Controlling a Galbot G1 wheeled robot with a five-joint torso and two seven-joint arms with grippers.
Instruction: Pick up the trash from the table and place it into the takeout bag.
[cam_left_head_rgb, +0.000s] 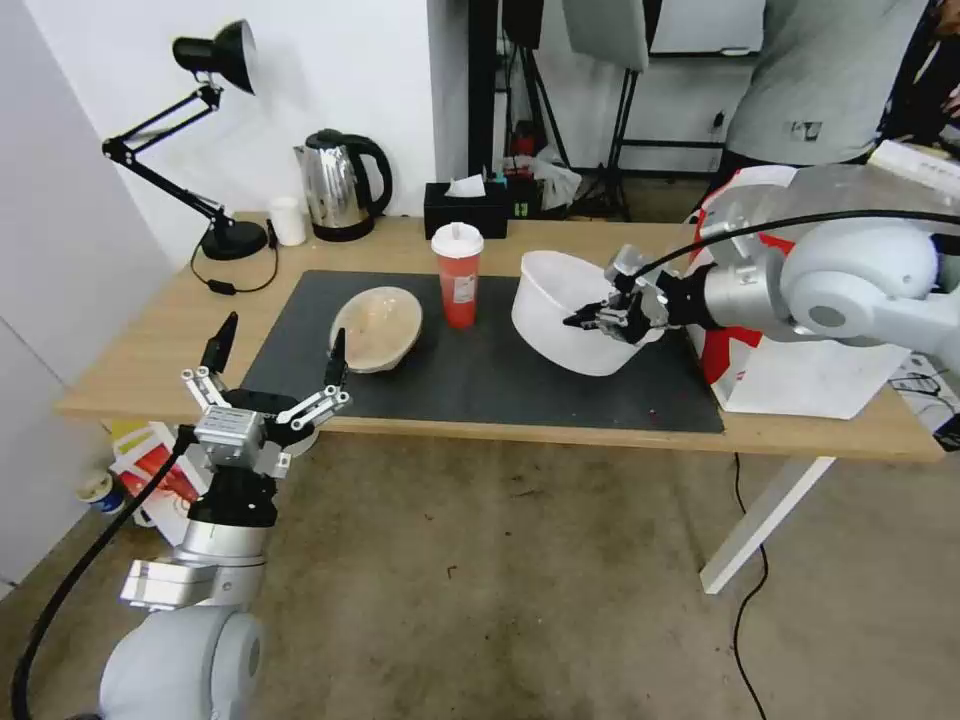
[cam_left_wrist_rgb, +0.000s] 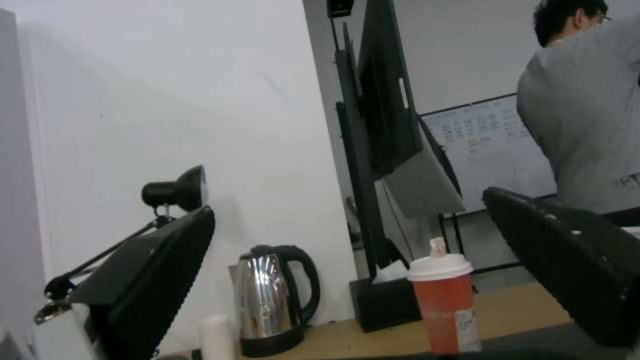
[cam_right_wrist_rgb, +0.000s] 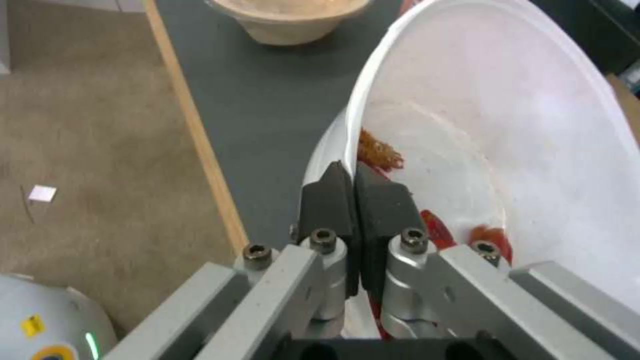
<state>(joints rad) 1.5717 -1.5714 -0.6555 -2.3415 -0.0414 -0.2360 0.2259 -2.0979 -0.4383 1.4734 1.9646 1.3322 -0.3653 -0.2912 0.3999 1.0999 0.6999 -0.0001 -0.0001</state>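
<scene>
My right gripper (cam_left_head_rgb: 582, 320) is shut on the rim of the large white bowl (cam_left_head_rgb: 570, 310), which is tilted over the dark mat (cam_left_head_rgb: 480, 385). In the right wrist view the pads (cam_right_wrist_rgb: 327, 200) pinch the bowl (cam_right_wrist_rgb: 520, 130) wall, with red crayfish scraps inside. The red cup (cam_left_head_rgb: 458, 275) with a white lid stands on the mat, and the beige bowl (cam_left_head_rgb: 378, 328) lies tilted to its left. At the table's right end the takeout bag (cam_left_head_rgb: 800, 370) stands behind my right arm. My left gripper (cam_left_head_rgb: 278, 352) hangs open before the table's (cam_left_head_rgb: 150, 350) front edge, apart from the beige bowl.
Along the back of the table stand a black desk lamp (cam_left_head_rgb: 215, 140), a small white cup (cam_left_head_rgb: 288, 220), a steel kettle (cam_left_head_rgb: 340, 185) and a black tissue box (cam_left_head_rgb: 465, 208). A person stands behind the right end. A red-and-white bag (cam_left_head_rgb: 150, 470) lies on the floor below.
</scene>
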